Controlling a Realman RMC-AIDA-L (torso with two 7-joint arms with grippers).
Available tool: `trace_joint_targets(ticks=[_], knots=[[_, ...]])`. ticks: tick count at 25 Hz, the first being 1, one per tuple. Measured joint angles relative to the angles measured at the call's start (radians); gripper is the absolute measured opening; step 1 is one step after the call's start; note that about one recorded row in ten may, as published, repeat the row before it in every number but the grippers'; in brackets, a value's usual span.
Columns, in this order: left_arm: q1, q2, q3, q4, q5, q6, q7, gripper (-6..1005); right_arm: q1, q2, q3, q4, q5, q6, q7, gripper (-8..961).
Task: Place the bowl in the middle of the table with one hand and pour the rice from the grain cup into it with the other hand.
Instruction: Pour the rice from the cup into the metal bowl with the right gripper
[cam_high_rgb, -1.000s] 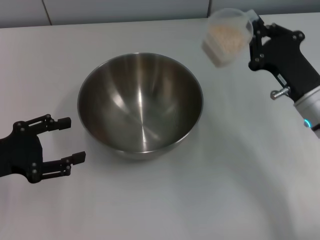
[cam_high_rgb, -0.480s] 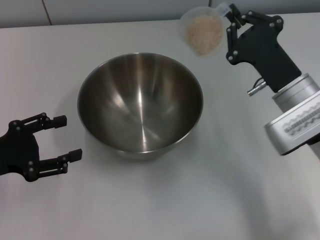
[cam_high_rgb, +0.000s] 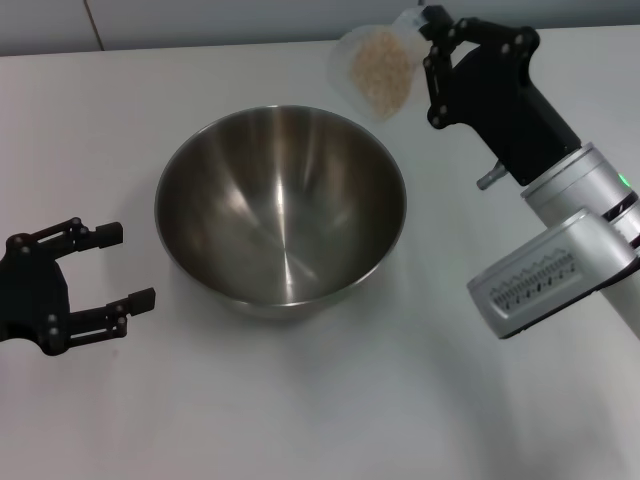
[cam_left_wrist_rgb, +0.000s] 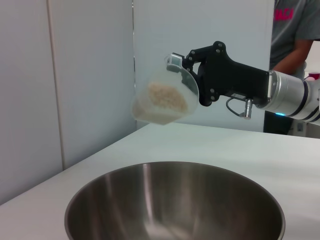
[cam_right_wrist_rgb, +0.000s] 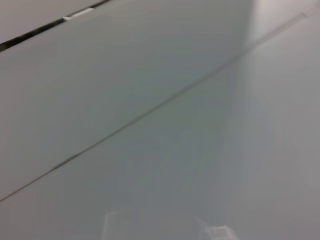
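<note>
The steel bowl (cam_high_rgb: 280, 208) stands empty on the white table (cam_high_rgb: 300, 400); the left wrist view shows its rim (cam_left_wrist_rgb: 175, 172) up close. My right gripper (cam_high_rgb: 428, 50) is shut on the clear grain cup (cam_high_rgb: 375, 70), held in the air above the bowl's far right rim and tilted toward the bowl. The rice (cam_high_rgb: 380, 68) lies as a pale heap inside the cup; the left wrist view shows the cup (cam_left_wrist_rgb: 161, 100) raised above the bowl. My left gripper (cam_high_rgb: 115, 265) is held open above the table to the left of the bowl, apart from it.
A wall runs along the table's far edge (cam_high_rgb: 200, 45). In the left wrist view a person in a grey shirt (cam_left_wrist_rgb: 295, 35) stands beyond the table. The right wrist view shows blurred wall panels and the clear cup's edge at the bottom.
My right arm has carried the grain cup leftward toward the bowl and tipped it further. The left gripper has drawn back a little to the left.
</note>
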Motion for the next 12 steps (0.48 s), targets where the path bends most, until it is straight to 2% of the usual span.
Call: trace_joint_targets(ticks=[12], knots=[[-0.011, -0.004, -0.01, 0.004, 0.0, 0.004, 0.0, 814, 0.01, -0.001, 0.0, -0.007, -0.066, 0.041, -0.261, 8]])
